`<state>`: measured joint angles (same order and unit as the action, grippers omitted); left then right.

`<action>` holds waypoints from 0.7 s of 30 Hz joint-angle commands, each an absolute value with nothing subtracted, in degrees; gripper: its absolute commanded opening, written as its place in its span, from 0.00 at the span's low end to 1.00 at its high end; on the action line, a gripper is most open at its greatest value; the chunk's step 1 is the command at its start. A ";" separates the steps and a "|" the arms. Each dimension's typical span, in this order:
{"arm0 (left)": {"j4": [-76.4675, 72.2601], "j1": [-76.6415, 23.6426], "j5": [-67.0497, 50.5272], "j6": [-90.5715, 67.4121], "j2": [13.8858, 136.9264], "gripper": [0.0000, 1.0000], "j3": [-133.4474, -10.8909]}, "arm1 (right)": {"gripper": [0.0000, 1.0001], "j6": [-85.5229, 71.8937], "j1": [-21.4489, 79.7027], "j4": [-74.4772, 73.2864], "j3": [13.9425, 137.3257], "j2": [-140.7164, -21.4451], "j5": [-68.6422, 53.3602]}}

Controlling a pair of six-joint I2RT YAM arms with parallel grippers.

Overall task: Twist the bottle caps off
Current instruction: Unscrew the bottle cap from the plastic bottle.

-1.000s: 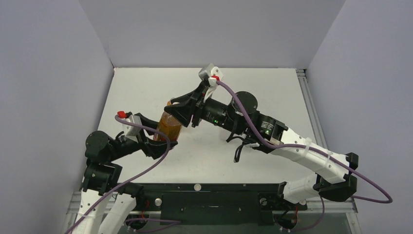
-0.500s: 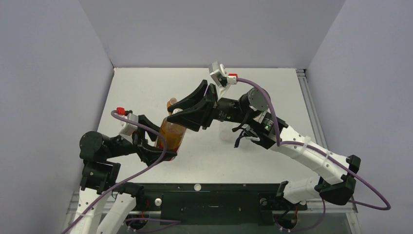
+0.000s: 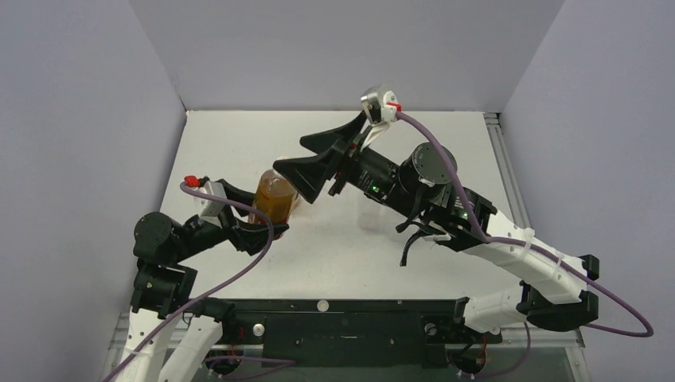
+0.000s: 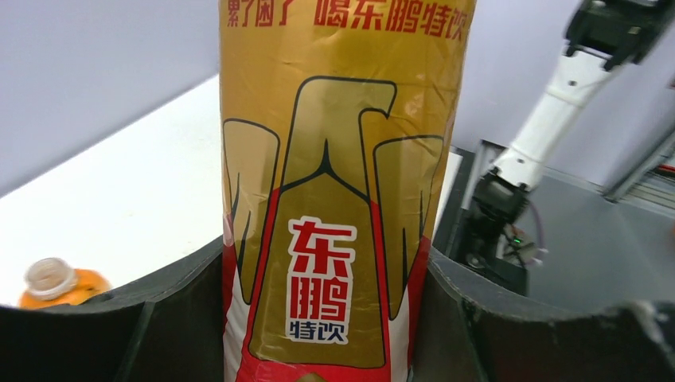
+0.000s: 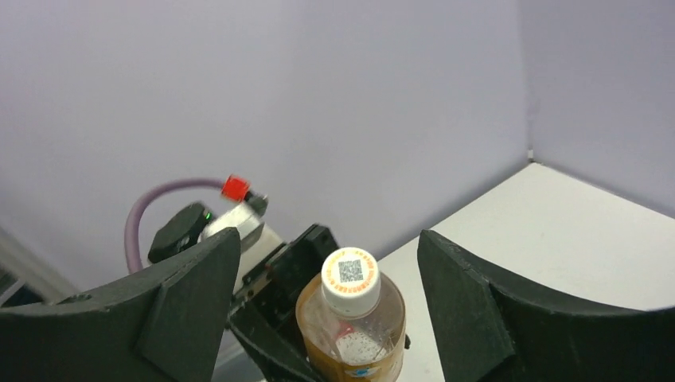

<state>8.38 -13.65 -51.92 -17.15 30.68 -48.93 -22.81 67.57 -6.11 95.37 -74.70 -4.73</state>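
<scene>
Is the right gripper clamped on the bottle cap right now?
No: the right gripper stands open, its fingers well clear of the white cap on both sides.

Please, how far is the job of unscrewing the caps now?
Done so far: no removed cap is visible. In hand: the left gripper holds the brown bottle; the right gripper is open on both sides of its white cap, which is on the neck. Left: this cap and the orange bottle, whose top is unclear.

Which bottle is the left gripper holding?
The gold-labelled bottle, clamped in the left gripper; the orange bottle sits free on the table.
</scene>
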 commanded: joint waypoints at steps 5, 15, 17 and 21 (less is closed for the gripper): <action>9.94 -13.42 -38.68 -5.10 28.39 0.00 -47.74 | 0.66 -22.34 75.15 -20.40 110.60 -83.96 28.03; 13.04 -13.40 -31.05 2.85 27.56 0.00 -47.19 | 0.63 -22.79 76.28 -20.95 114.69 -88.63 29.58; 13.20 -13.43 -30.62 3.10 27.66 0.00 -47.08 | 0.62 -22.89 76.24 -20.69 114.58 -88.88 29.61; 12.91 -13.40 -30.78 2.71 27.83 0.00 -46.94 | 0.55 -23.20 76.29 -20.34 114.21 -89.27 29.32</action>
<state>13.58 -13.65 -32.62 1.50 27.77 -46.70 -23.05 75.85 -21.87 111.94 -89.84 27.90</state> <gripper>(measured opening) 0.595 0.583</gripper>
